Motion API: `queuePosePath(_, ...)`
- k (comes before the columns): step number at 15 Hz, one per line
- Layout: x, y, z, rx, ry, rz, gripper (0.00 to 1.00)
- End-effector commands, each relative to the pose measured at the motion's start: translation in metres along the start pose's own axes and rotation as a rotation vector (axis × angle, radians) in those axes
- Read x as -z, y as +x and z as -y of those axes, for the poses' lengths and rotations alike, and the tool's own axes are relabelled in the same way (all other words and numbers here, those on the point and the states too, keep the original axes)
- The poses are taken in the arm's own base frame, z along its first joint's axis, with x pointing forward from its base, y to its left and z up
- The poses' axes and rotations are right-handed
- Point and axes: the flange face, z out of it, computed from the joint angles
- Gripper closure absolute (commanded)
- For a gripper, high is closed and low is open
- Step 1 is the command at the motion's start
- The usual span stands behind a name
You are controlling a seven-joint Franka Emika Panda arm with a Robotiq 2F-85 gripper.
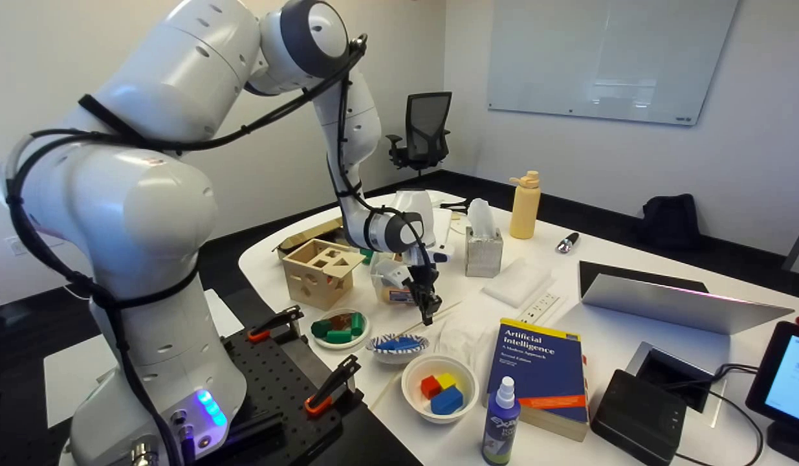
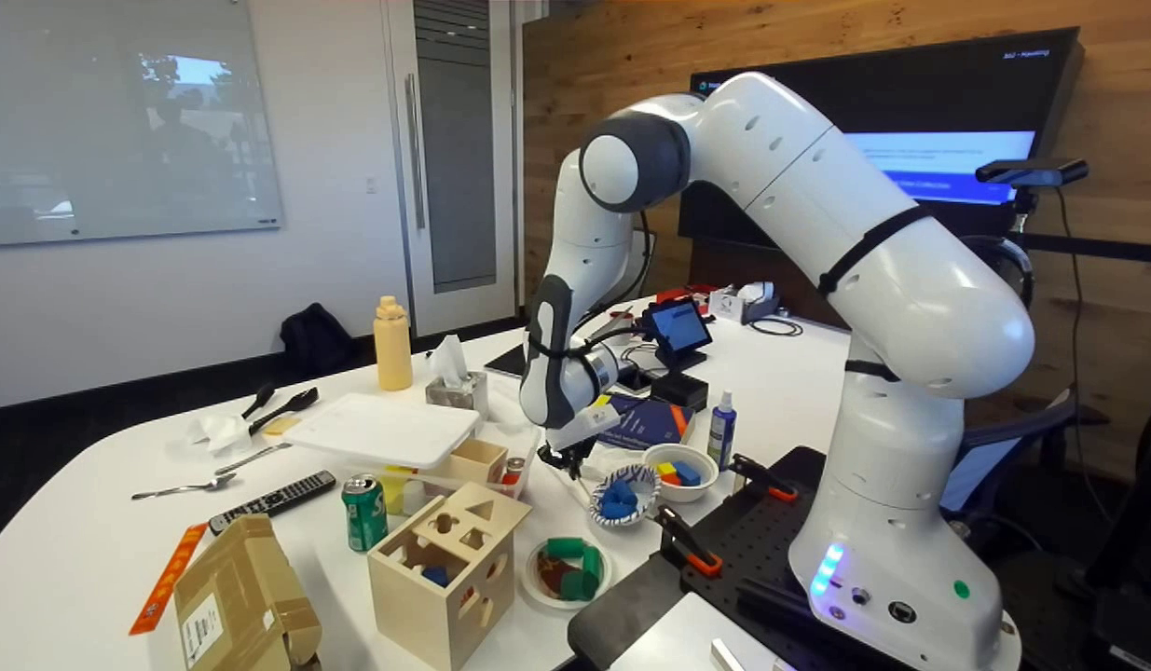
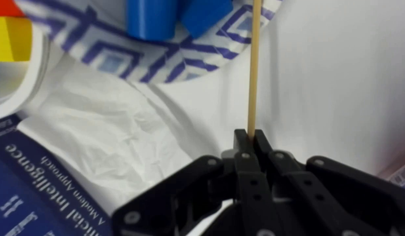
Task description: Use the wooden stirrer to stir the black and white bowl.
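The wooden stirrer is a thin pale stick. My gripper is shut on it. In the wrist view the stirrer runs up past the right part of the patterned bowl's rim and out of the frame, so its far end is hidden there. The bowl is white with dark zigzag lines and holds blue blocks. The bowl also shows in both exterior views. There the gripper is beside the bowl and above it. I cannot tell whether the stirrer touches the bowl.
A white bowl with red, yellow and blue blocks stands close to the patterned bowl. A plate with green blocks is on its other side. A wooden shape box, a book, a spray bottle and crumpled tissue are nearby.
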Motion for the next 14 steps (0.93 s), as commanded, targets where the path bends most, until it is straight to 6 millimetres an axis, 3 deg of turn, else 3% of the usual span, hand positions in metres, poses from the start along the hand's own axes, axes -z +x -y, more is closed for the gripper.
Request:
queuePosePath(1, 0.005, 0.003, -0.005, 0.082, 0.057, 0.167, 0.98)
queuePosePath(5, 0.000, 0.001, -0.019, 0.090, 0.084, 0.358, 0.98)
queuePosePath(10, -0.003, 0.004, -0.030, 0.054, 0.093, 0.451, 0.98)
queuePosePath(11, -0.003, 0.005, -0.031, 0.042, 0.090, 0.454, 0.69)
queuePosePath(12, -0.003, 0.006, -0.032, 0.036, 0.086, 0.452, 0.67)
queuePosePath(14, -0.004, 0.007, -0.032, 0.032, 0.086, 0.449, 0.54)
